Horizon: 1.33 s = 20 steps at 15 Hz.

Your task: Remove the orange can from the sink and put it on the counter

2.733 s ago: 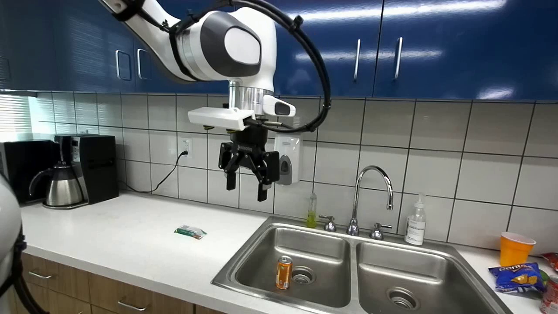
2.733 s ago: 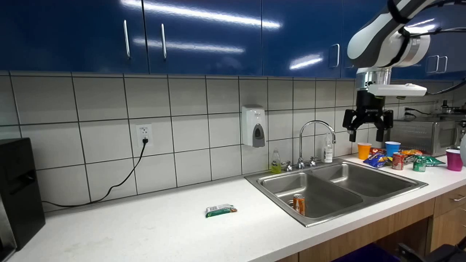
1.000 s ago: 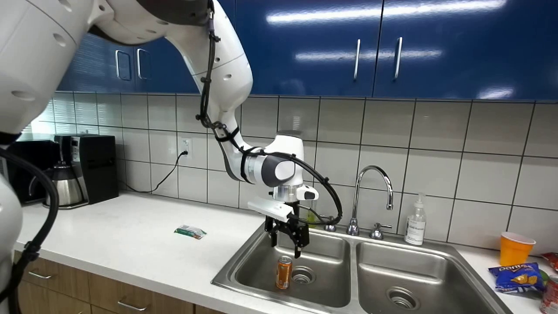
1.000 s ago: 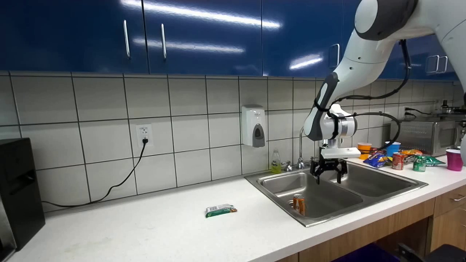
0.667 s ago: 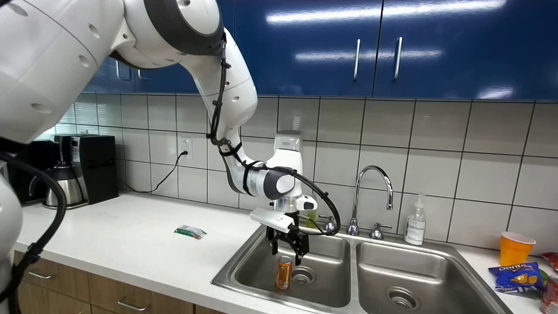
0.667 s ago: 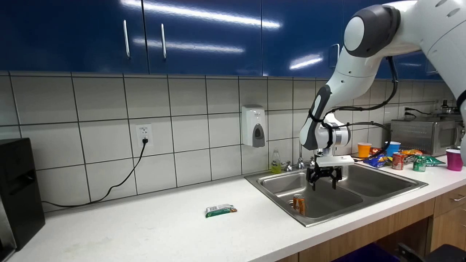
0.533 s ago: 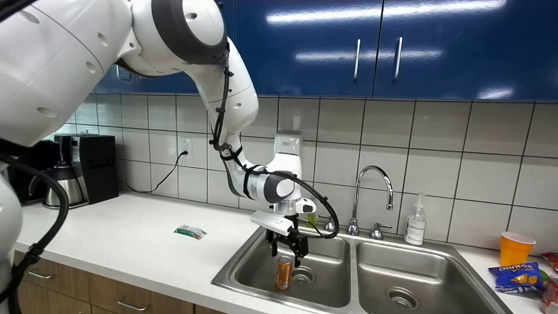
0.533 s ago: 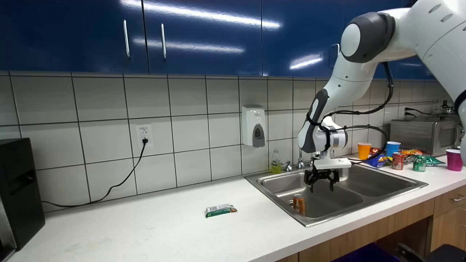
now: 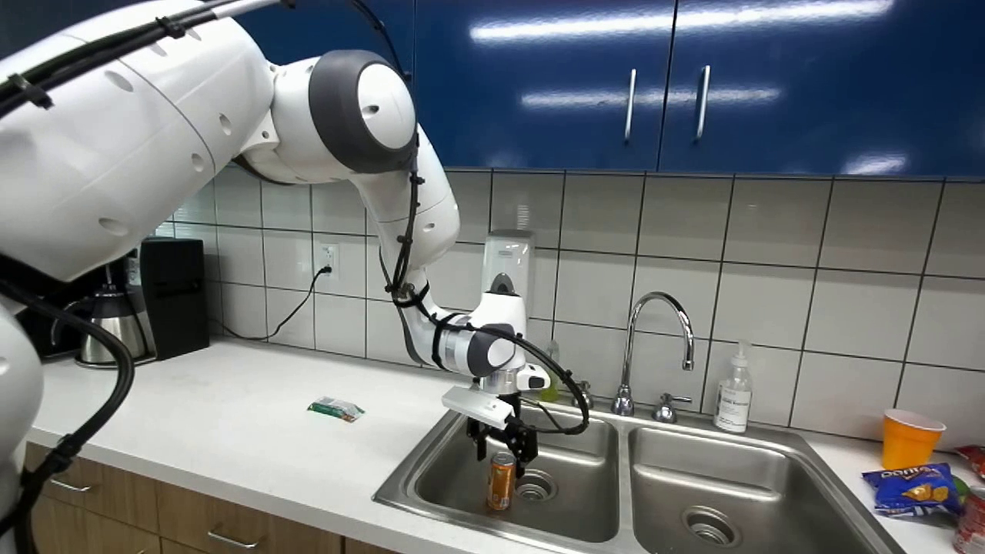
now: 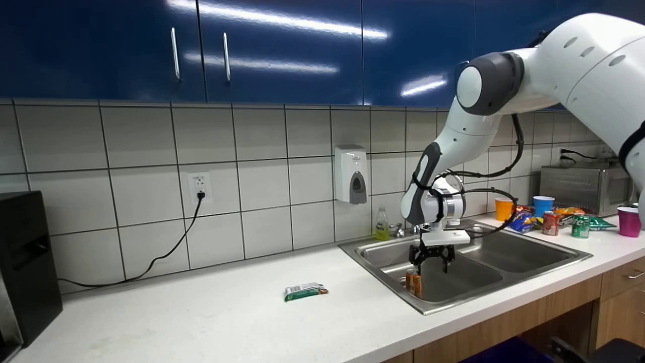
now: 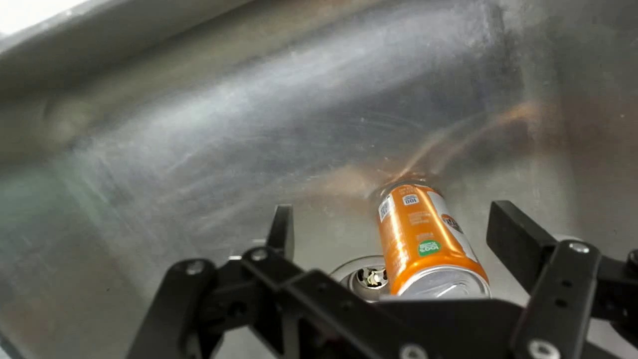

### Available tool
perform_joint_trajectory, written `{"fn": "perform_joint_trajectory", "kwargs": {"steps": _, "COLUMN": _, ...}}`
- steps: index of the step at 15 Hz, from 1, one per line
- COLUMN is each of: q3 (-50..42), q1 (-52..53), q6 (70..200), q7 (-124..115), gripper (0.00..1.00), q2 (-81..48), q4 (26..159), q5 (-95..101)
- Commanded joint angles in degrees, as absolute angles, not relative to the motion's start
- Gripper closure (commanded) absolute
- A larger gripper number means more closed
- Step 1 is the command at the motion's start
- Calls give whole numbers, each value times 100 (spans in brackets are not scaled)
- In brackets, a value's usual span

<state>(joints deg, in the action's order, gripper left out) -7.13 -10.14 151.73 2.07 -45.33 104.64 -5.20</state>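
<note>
The orange can (image 9: 501, 483) stands upright in the sink bowl nearer the long counter, beside the drain. It also shows in an exterior view (image 10: 415, 286) and in the wrist view (image 11: 423, 234). The sink (image 9: 625, 492) is stainless steel with two bowls. The white counter (image 10: 227, 312) runs beside it. My gripper (image 10: 432, 270) is open and empty, pointing down at about the height of the can's top. In the wrist view the can appears between the spread fingers, with a gap on both sides. The gripper's body hides part of the can's top there.
A green packet (image 10: 305, 291) lies on the counter. The faucet (image 9: 631, 354), a green soap bottle (image 10: 382, 224) and a clear pump bottle (image 9: 733, 392) stand behind the sink. Cups, cans and chip bags, including an orange cup (image 9: 910, 438), stand beyond it.
My gripper has come down from high above the sink into the bowl. In the last half second it has dropped further and moved closer to the can. The can has not moved.
</note>
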Motion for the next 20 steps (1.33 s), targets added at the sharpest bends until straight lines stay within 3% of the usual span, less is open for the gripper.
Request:
{"fn": "perform_joint_trajectory", "kwargs": {"steps": 1, "q3": -657, "q1": -996, "q6": 15113, "q7": -2, "gripper": 0, "q2": -4965, "q4": 9877, "q5": -474}}
{"fn": "perform_joint_trajectory", "kwargs": {"steps": 20, "q3": -701, "q1": -838, "q6": 14981, "q7": -289, "gripper": 0, "q2": -6037, "q4": 8439, "q5": -439}}
